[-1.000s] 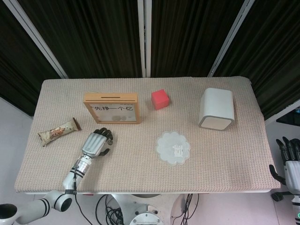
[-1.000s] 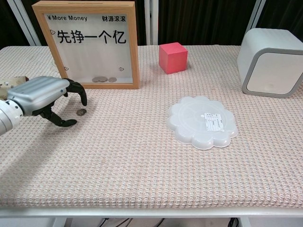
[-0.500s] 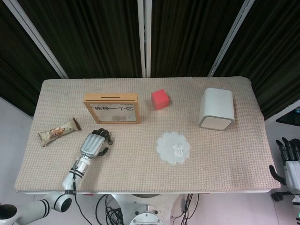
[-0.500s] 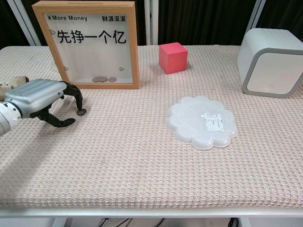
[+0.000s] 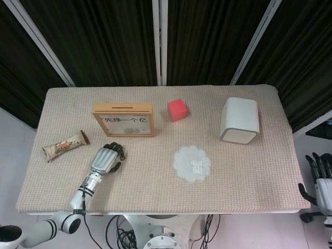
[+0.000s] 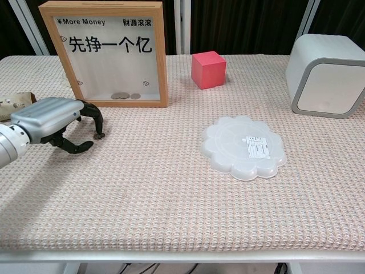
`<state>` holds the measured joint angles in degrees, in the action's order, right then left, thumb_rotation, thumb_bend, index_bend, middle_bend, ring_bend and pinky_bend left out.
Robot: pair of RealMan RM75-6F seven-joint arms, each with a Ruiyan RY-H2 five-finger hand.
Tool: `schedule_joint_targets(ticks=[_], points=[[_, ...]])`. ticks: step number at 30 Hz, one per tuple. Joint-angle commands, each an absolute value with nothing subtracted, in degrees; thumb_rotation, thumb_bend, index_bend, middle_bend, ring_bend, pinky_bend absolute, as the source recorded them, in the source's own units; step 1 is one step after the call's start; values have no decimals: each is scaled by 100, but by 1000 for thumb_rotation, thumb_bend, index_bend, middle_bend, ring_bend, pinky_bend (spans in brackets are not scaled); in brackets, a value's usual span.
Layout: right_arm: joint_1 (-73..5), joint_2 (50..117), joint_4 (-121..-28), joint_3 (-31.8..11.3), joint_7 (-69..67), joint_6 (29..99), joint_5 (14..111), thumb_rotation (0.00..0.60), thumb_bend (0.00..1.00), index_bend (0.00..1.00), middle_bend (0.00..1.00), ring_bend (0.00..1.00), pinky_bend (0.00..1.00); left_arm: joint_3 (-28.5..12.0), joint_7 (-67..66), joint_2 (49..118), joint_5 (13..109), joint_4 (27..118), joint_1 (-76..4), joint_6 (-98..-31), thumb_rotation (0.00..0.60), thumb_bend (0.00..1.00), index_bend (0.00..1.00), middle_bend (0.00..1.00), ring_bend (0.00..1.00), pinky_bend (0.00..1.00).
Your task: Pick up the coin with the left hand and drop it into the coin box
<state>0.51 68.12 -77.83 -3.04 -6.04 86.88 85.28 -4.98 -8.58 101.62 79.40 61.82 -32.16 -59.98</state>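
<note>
Chest view first: the coin box (image 6: 105, 54), a wooden frame with a clear front, stands at the upper left of the frame and reads "¥More Money", "财源滚滚" and, in large characters, "先挣一个亿". Three coins lie on its floor behind the pane. My left hand (image 6: 54, 123) sits low at the left edge, just below the box, its dark fingers (image 6: 96, 121) curled down with one tip touching the coin (image 6: 100, 136) on the woven table cover (image 6: 171, 200); whether I have it pinched or am only pressing on it, I cannot tell. At centre right lies a scalloped clear lid (image 6: 244, 147) bearing a white label too small to read. A red cube (image 6: 208, 69) and a white closed-fronted box (image 6: 326, 74) stand along the top.

Head view: my left hand (image 5: 106, 158) lies at lower left, just under the coin box (image 5: 123, 120), and hides the coin. A snack bar (image 5: 65, 146) in a printed wrapper lies at far left, its print unreadable. My right hand (image 5: 320, 175) hangs at the lower right corner, off the table, fingers spread and holding nothing.
</note>
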Motion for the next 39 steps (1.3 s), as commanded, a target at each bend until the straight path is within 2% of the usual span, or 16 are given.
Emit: schedule_joint_targets(ticks=[1, 26, 39], points=[[45, 6821, -7768, -303, -612, 8671, 8519, 600, 300, 0, 0, 0, 0, -495, -851, 10172, 7940, 6161, -3222, -5993, 600, 249, 411, 234, 162, 294], [48, 6842, -7730, -309, -613, 8626, 8465, 600, 302, 0, 0, 0, 0, -497, -482, 10356, 8023, 5779, -3321, -5969, 600, 246, 384, 233, 163, 291], [56, 6837, -7702, -302, -657, 8622, 8468, 600, 303, 0, 0, 0, 0, -570, -325, 10495, 8016, 5568, -3327, -6082, 600, 260, 460, 248, 165, 298]])
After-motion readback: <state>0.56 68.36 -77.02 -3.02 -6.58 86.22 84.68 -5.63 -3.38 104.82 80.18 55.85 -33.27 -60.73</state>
